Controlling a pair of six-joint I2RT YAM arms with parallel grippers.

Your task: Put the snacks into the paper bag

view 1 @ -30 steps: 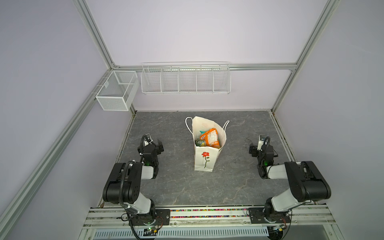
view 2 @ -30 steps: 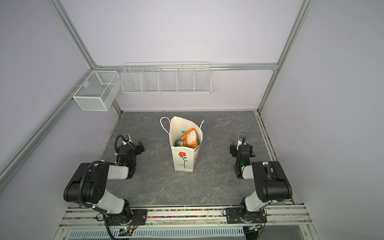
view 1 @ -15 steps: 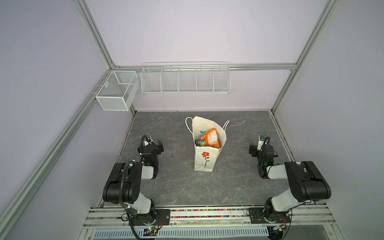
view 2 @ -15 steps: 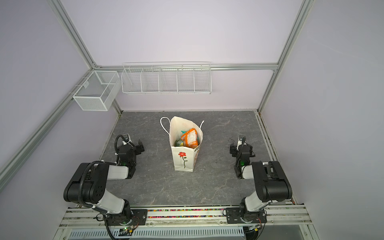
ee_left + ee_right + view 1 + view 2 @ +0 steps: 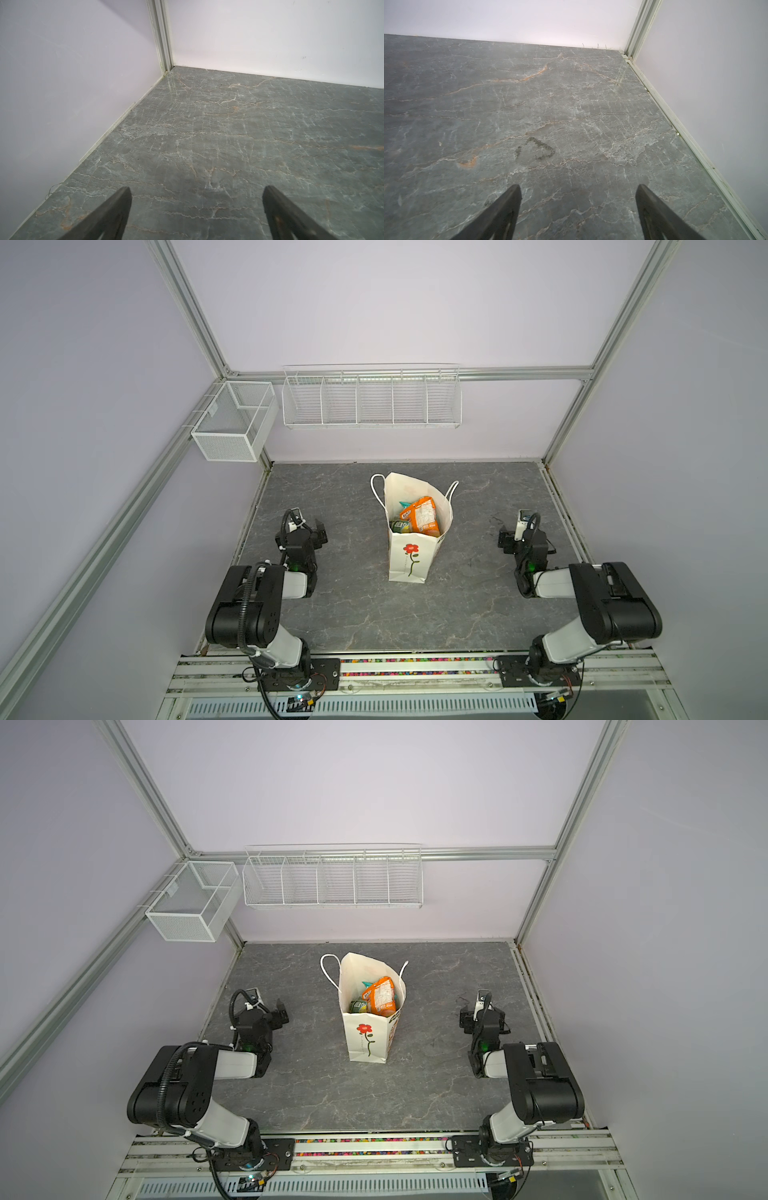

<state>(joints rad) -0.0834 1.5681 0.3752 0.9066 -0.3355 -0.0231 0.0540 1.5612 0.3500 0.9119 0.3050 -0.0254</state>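
The white paper bag (image 5: 409, 560) (image 5: 368, 1042) with a red flower print stands upright at the table's middle, its mouth open. Inside it I see snacks: an orange packet (image 5: 422, 516) (image 5: 380, 996) on top, a green one (image 5: 400, 526) (image 5: 357, 1006) and a teal corner (image 5: 404, 503); anything deeper is hidden. No snack shows on the table. My left gripper (image 5: 309, 533) (image 5: 195, 193) rests open and empty left of the bag, facing the back left corner. To the bag's right, my right gripper (image 5: 519, 537) (image 5: 578, 191) is open and empty, facing the back right corner.
A white wire basket (image 5: 372, 398) hangs on the back wall and a white mesh box (image 5: 232, 427) on the left wall, both above the table. Walls close off the grey marble table (image 5: 478, 614) on three sides. A dark smudge (image 5: 537, 149) marks the surface.
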